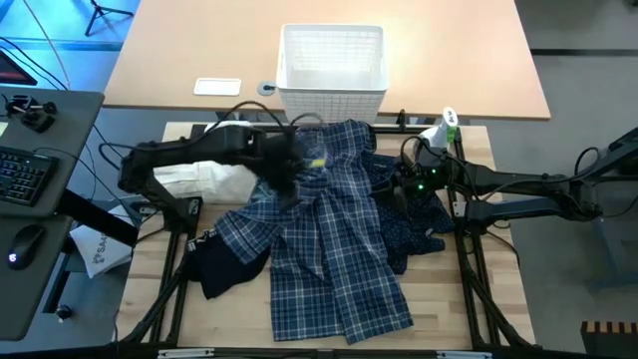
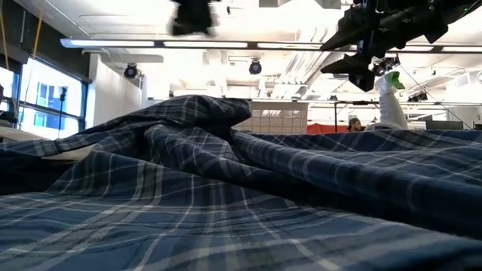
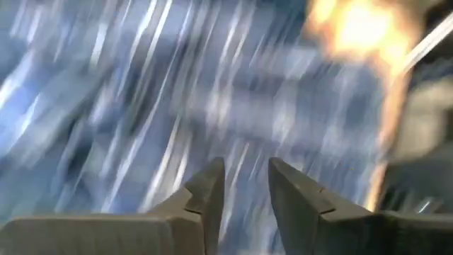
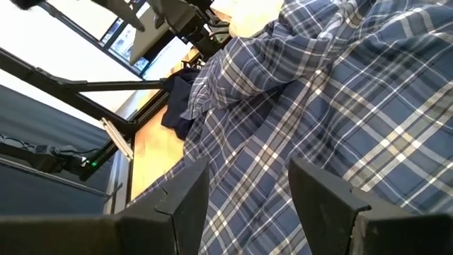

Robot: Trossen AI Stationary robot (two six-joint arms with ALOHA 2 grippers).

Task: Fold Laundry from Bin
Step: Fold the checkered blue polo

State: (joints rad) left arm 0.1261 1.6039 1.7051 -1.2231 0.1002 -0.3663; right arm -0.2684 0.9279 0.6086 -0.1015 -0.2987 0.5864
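**Shirt spread on table, both grippers above it, no grip yet**

Step in hand, as judged: flattening the plaid shirt ready for folding. To do it well, each gripper is needing a firm pinch on one layer only, at a hem or shoulder edge, with the two pulling apart evenly so the bunched upper part smooths out. Catching the trousers underneath would be dragging them along, so a grip point well clear of them is advisable.

Location of task items: the shirt is lying across the centre of the high view, running from below the bin down to the lower middle of the frame. The bin is sitting at top centre. The trousers are showing at centre right, partly under the shirt. A white cloth is lying at centre left, and a black piece at lower left, touching the shirt.

Arm pose: the left arm is reaching in from the left edge, its left gripper blurred over the shirt's upper left part; its fingers are standing narrowly apart, pinching nothing. The right arm is stretching in from the right edge, the right gripper hovering over the shirt's right side, fingers spread and empty
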